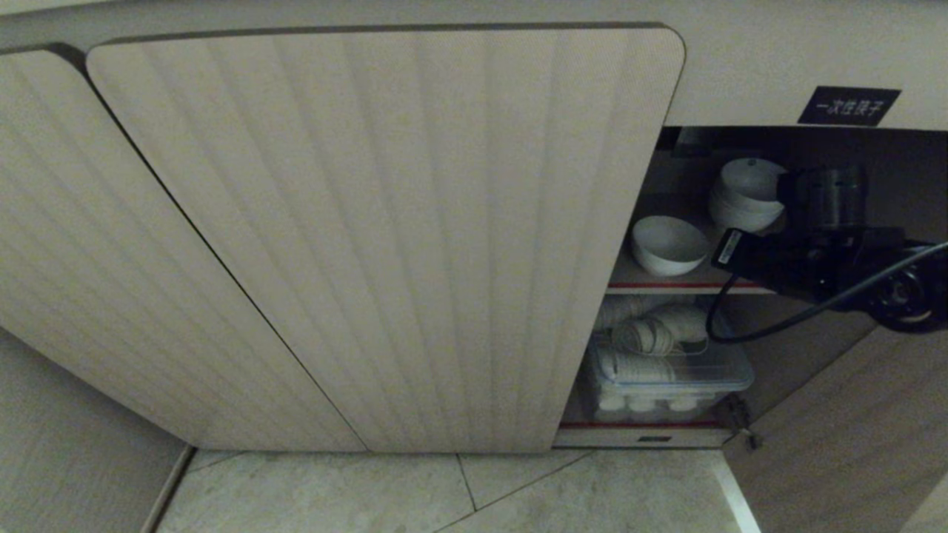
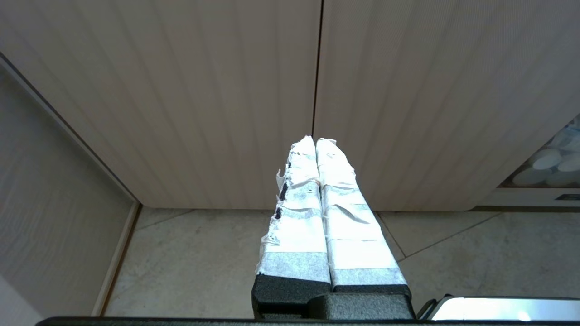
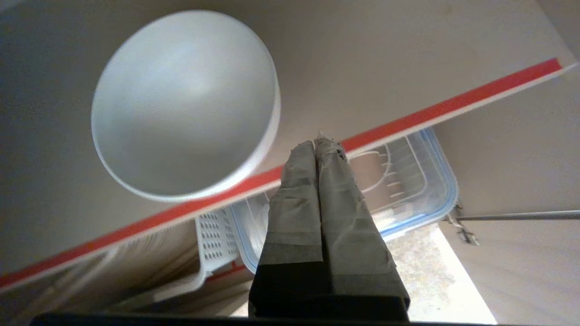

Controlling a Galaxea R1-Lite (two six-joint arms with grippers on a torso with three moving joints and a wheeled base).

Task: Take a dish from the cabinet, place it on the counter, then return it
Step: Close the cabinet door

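Observation:
The cabinet (image 1: pixel 385 237) has its ribbed doors shut on the left, and its right bay stands open. On the red-edged upper shelf (image 1: pixel 666 283) sits a white bowl (image 1: pixel 669 244), the dish, which also shows in the right wrist view (image 3: pixel 186 104). Behind it is a stack of white bowls (image 1: pixel 744 196). My right arm (image 1: pixel 822 252) reaches into the open bay. Its gripper (image 3: pixel 317 140) is shut and empty, with its tips at the shelf's front edge (image 3: pixel 453 104) beside the bowl. My left gripper (image 2: pixel 315 139) is shut and empty, facing the seam of the shut doors. The counter is out of view.
On the lower shelf, a clear plastic box with a blue rim (image 1: pixel 666 377) holds stacked white cups. A perforated white tray (image 3: pixel 213 235) lies beside it. The open door (image 1: pixel 852 429) hangs at the right on its hinge (image 1: pixel 744 433). Tiled floor (image 1: pixel 444 496) lies below, and a black label (image 1: pixel 848 106) above.

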